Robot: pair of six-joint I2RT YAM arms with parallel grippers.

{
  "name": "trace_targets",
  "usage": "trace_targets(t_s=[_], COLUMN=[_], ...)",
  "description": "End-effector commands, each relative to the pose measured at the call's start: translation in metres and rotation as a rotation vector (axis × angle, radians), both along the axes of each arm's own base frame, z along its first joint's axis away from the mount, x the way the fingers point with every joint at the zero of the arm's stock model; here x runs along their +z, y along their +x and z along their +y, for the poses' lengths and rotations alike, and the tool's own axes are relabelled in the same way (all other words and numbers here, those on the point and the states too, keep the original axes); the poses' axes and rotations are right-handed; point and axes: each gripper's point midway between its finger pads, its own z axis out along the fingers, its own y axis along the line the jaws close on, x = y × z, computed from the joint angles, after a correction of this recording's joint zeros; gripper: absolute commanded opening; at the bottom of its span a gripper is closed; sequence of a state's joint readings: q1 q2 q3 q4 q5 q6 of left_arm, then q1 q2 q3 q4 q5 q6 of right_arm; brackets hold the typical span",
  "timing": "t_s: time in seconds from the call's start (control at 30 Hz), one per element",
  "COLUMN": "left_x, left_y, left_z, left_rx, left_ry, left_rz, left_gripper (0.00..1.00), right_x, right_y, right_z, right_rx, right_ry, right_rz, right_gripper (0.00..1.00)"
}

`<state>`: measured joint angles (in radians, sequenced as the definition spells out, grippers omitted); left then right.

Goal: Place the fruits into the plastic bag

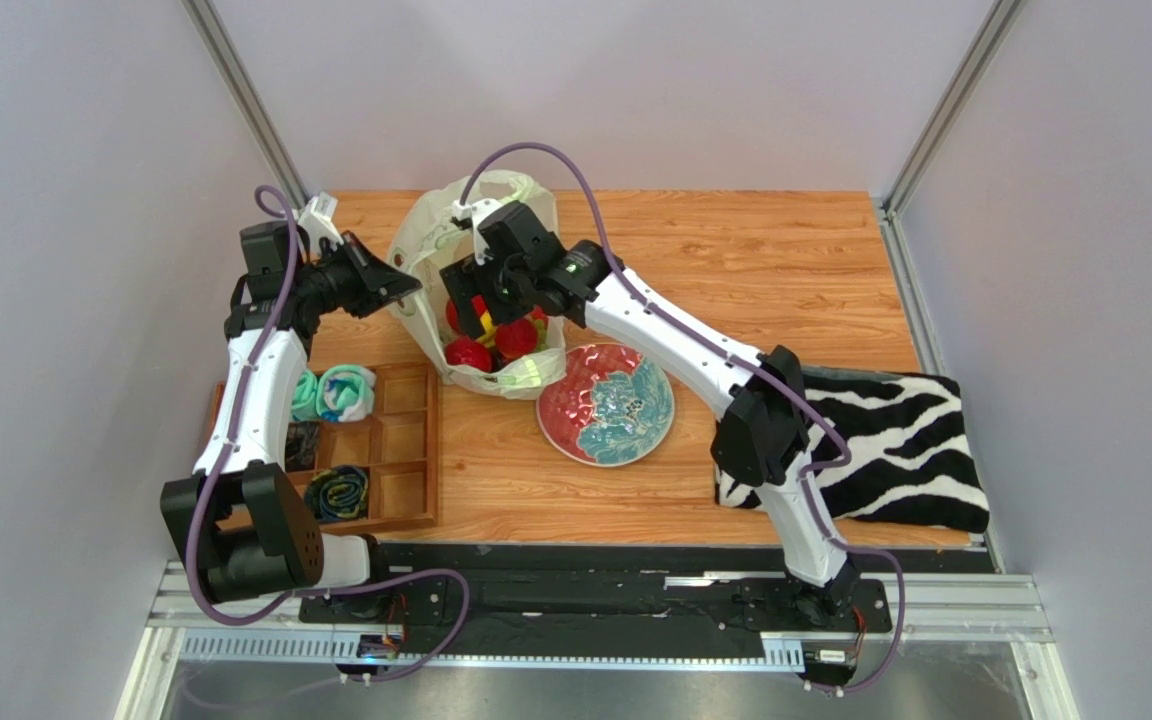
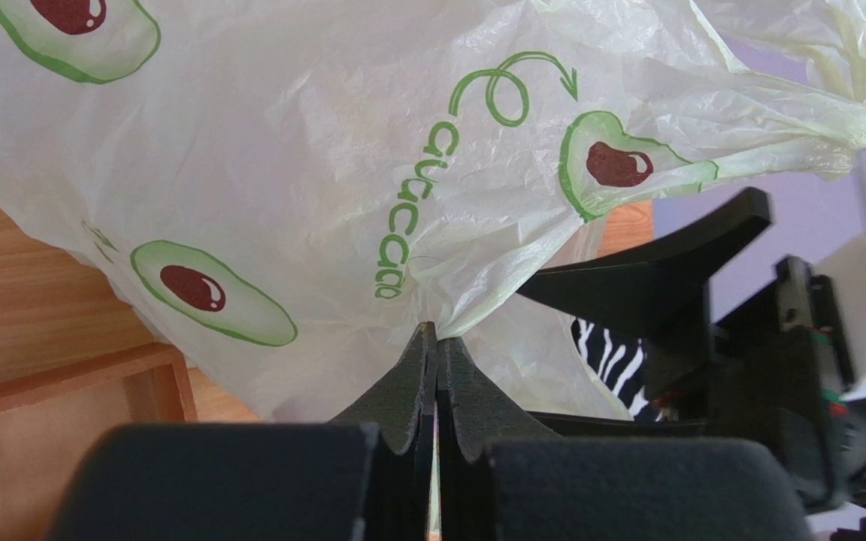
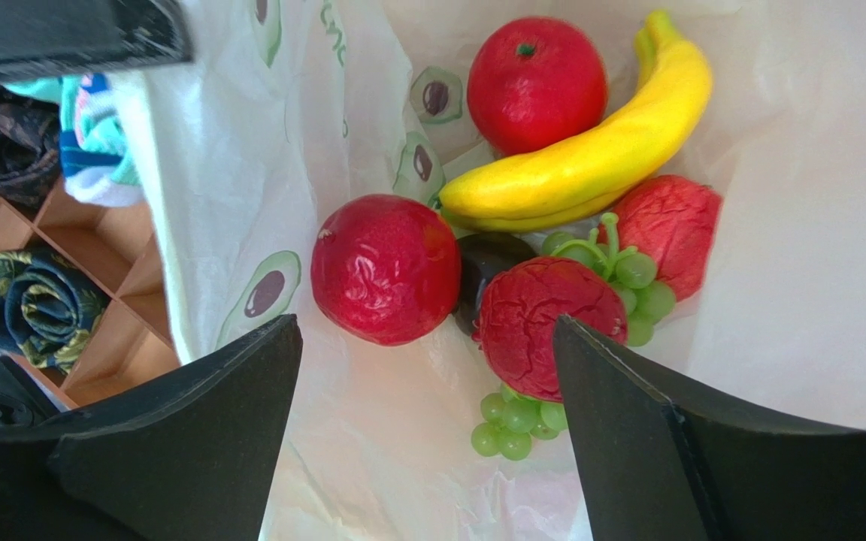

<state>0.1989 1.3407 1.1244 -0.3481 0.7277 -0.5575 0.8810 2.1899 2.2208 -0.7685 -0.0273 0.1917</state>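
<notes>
Now our left hand [image 2: 438, 340] pinches the crinkly pale yellow-green plastic bag [image 2: 291, 169]; our right hand [image 3: 426, 338] gapes above small toy fruits [image 3: 387, 268] inside.

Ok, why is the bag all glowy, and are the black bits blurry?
Right wrist view: light shines through the thin plastic bag, so it glows; the banana carries a soft shine; the open right gripper, very near, looks dark and slightly soft. Left wrist view: same glow, the left gripper shut on the bag, dark against it. Top view: even light, faint shadows.
</notes>
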Motion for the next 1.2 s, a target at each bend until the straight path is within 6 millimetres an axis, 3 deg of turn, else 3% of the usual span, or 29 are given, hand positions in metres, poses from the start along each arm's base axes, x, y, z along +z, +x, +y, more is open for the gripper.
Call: trace_targets(t_s=[0.0, 0.07, 0.1, 0.13, 0.23, 0.33, 0.6, 0.8, 0.9, 1.0, 1.1, 1.13, 1.17], left_x=[0.019, 0.018, 0.018, 0.018, 0.018, 0.018, 0.019, 0.016, 0.012, 0.017, 0.044, 0.056, 0.083], left_y=[-0.004, -0.004, -0.004, -0.003, -0.003, -0.003, -0.002, -0.001, 0.0, 0.005, 0.015, 0.019, 0.025], left_z=[0.001, 0.001, 0.001, 0.001, 0.001, 0.001, 0.002, 0.003, 0.003, 0.003, 0.001, 0.002, 0.002], left_rx=[-0.002, -0.004, -0.004, -0.003, -0.004, -0.005, -0.001, -0.001, 0.001, 0.013, 0.022, 0.035, 0.037], left_ry=[0.012, 0.01, 0.01, 0.009, 0.01, 0.009, 0.015, 0.012, 0.006, -0.01, -0.055, -0.08, -0.079], left_rz=[-0.07, -0.067, -0.066, -0.065, -0.067, -0.066, -0.067, -0.055, -0.043, -0.05, -0.09, -0.099, -0.158], left_gripper=[0.0, 0.0, 0.0, 0.0, 0.0, 0.0, 0.0, 0.0, 0.0, 0.0, 0.0, 0.0, 0.0], right_x=[0.1, 0.097, 0.106, 0.089, 0.074, 0.062, 0.021, -0.008, -0.021, -0.011, 0.031, 0.065, 0.082], right_y=[0.0, 0.007, 0.007, 0.014, 0.022, 0.029, 0.044, 0.033, 0.028, 0.027, 0.033, 0.037, 0.04], right_z=[-0.034, -0.051, -0.06, -0.073, -0.095, -0.101, -0.094, -0.08, -0.077, -0.072, -0.065, -0.06, -0.058], right_rx=[-0.078, -0.128, -0.148, -0.18, -0.245, -0.256, -0.248, -0.182, -0.171, -0.16, -0.161, -0.152, -0.153], right_ry=[0.12, 0.108, 0.126, 0.096, 0.09, 0.091, 0.073, 0.081, 0.074, 0.092, 0.163, 0.224, 0.258], right_rz=[-0.186, -0.191, -0.205, -0.182, -0.136, -0.116, -0.017, 0.094, 0.15, 0.175, 0.141, 0.094, 0.071], right_gripper=[0.85, 0.83, 0.83, 0.82, 0.8, 0.79, 0.76, 0.7, 0.47, 0.01, 0.0, 0.0, 0.0])
